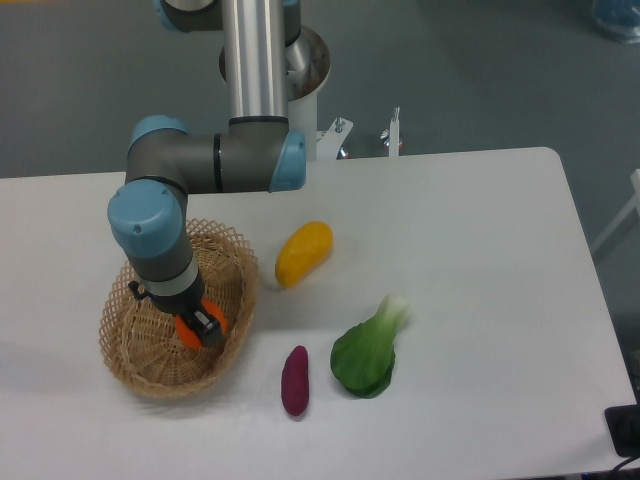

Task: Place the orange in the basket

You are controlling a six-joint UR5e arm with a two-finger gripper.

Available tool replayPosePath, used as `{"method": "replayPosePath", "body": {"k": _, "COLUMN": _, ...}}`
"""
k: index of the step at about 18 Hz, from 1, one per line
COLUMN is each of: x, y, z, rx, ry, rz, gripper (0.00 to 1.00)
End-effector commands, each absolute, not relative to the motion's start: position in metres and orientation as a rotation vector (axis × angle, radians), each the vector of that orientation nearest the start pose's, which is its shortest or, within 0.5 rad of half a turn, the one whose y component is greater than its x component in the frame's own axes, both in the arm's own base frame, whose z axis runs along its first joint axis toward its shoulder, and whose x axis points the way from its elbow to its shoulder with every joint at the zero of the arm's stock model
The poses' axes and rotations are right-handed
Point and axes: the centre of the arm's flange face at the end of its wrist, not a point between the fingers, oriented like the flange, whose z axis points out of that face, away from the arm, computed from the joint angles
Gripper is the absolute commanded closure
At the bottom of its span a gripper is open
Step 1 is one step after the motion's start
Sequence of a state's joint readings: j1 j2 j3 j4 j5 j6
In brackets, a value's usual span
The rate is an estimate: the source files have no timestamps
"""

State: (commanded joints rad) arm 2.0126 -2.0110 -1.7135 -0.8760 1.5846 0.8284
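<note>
At lower left we see the basket, its long axis running from lower left to upper right, with the gripper reaching inside and closed around the orange, a round ball with no heading. Rightward on the table lie a yellow mango, a purple sweet potato and a leafy green.

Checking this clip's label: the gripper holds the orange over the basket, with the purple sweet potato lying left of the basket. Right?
Not quite. In the camera view the purple sweet potato lies right of the basket, on the table. The gripper does hold the orange over the basket.
</note>
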Motion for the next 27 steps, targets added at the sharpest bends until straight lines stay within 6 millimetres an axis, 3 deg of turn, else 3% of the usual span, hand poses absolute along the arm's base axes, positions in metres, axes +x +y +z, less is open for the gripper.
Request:
{"method": "replayPosePath", "body": {"k": 3, "x": -0.151, "y": 0.618, "z": 0.252, "rx": -2.974, "ry": 0.564, "rz": 0.151, "gripper": 0.0}}
{"method": "replayPosePath", "body": {"k": 6, "x": -0.177, "y": 0.613, "z": 0.265, "rx": -2.968, "ry": 0.497, "rz": 0.176, "gripper": 0.0}}
{"method": "replayPosePath", "body": {"k": 10, "x": -0.243, "y": 0.587, "z": 0.29, "rx": -2.96, "ry": 0.346, "rz": 0.219, "gripper": 0.0}}
{"method": "replayPosePath", "body": {"k": 14, "x": -0.334, "y": 0.54, "z": 0.302, "rx": -2.977, "ry": 0.277, "rz": 0.276, "gripper": 0.0}}
{"method": "replayPosePath", "body": {"k": 16, "x": -0.367, "y": 0.518, "z": 0.302, "rx": -2.99, "ry": 0.301, "rz": 0.286, "gripper": 0.0}}
{"method": "replayPosePath", "body": {"k": 23, "x": -0.459, "y": 0.439, "z": 0.302, "rx": -3.015, "ry": 0.408, "rz": 0.31, "gripper": 0.0}}
{"method": "replayPosePath", "body": {"k": 27, "x": -0.487, "y": 0.409, "z": 0.293, "rx": -3.033, "ry": 0.454, "rz": 0.282, "gripper": 0.0}}
